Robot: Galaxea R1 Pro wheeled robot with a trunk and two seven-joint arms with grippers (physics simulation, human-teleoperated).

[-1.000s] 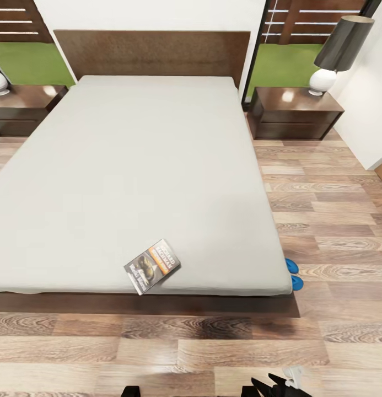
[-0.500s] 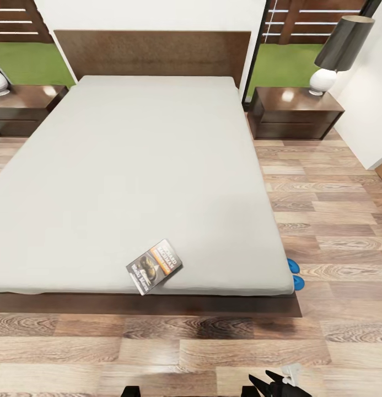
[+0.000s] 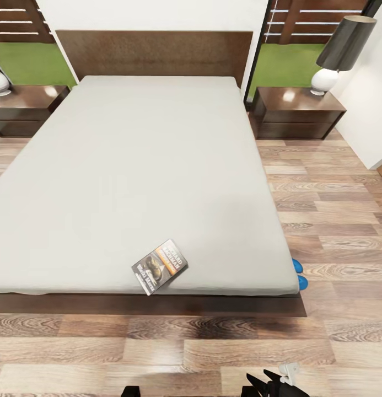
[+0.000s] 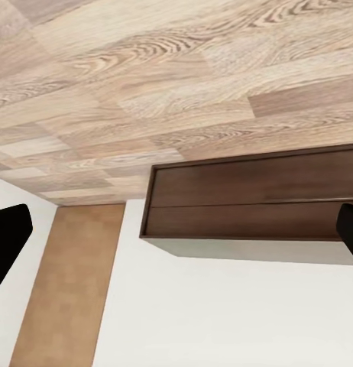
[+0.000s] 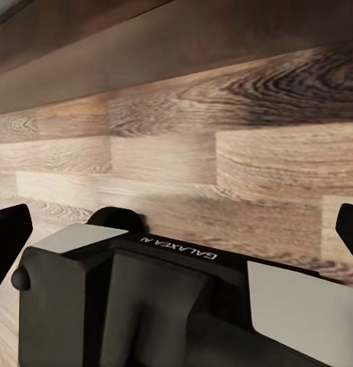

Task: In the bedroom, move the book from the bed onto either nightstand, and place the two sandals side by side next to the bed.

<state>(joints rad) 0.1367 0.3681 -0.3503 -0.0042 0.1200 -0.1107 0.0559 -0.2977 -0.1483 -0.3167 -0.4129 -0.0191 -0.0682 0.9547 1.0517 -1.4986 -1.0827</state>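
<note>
Head view: the bed is seen from its foot, the light-grey mattress bare except for the book, which lies flat and skewed close to the foot edge, nearer the bed's right corner than the left. Two blue sandals are glimpsed on the wood-plank floor at the bed's right foot corner, mostly hidden under the mattress edge; only two rounded tips are seen, one just beside the other. A nightstand is set at the right of the headboard, carrying a lamp with a dark shade and white base. A second nightstand is set at the left of the headboard, with a white object at the picture's edge. Black-framed windows with fence and grass are seen behind. Part of the right end effector is caught at the lower edge, over the floor and well apart from the bed.

Left wrist view: the left end effector is held wide apart, a dark fingertip at each side. Between them a dark-brown drawer cabinet, plank floor and white wall are framed.

Right wrist view: the right end effector's fingers are likewise spread apart, nothing between them. The robot's own mainly black housing and plank floor are framed, with the bed's dark frame along one edge.
</note>
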